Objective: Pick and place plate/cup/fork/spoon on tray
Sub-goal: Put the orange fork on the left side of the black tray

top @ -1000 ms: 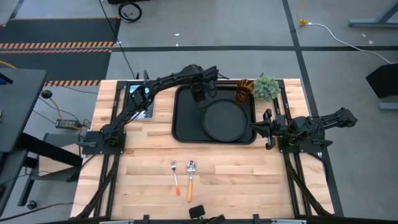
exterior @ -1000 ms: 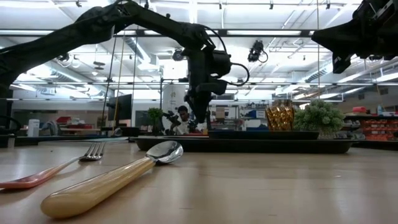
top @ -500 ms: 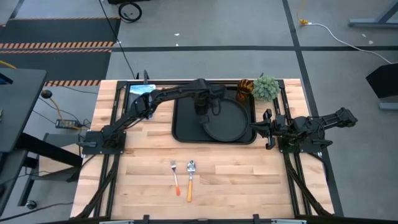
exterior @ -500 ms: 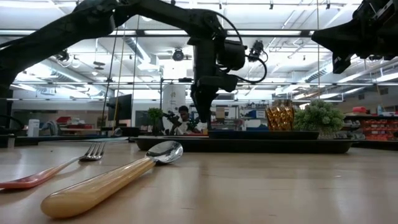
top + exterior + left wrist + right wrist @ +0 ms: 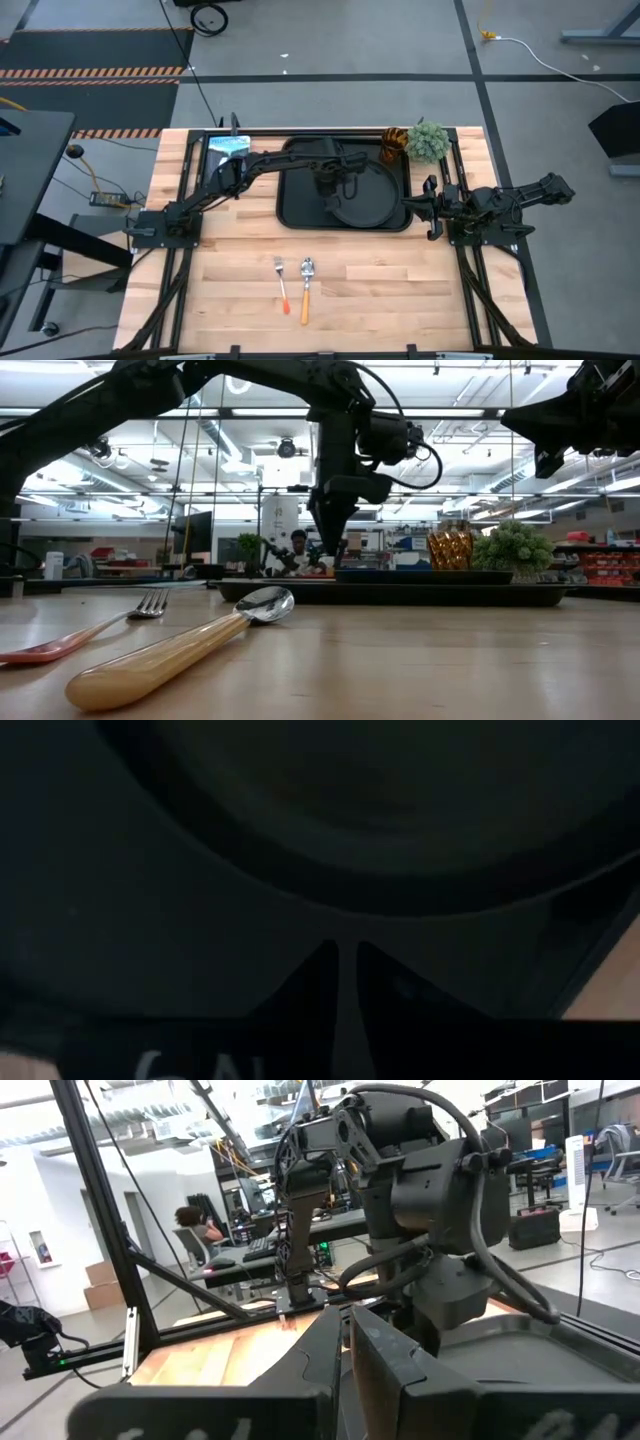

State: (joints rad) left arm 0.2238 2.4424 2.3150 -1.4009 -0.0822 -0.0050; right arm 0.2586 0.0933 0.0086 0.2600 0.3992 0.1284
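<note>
Left gripper (image 5: 327, 199) closed, lowered.

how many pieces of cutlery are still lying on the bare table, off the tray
2. The fork and the spoon lie side by side on the wooden table, near its front edge, well clear of the tray. None seems hidden.

The black rectangular tray (image 5: 295, 205) with rounded corners lies flat toward the far side of the tabletop. On its right half rests the round matte black plate (image 5: 375, 195), flat, with a raised rim. The amber cup (image 5: 392, 143) stands upright in the tray's far right corner. The fork (image 5: 282, 279), red-orange handled, and the spoon (image 5: 306, 288), orange handled, lie side by side on the near tabletop, well apart from the tray.
</note>
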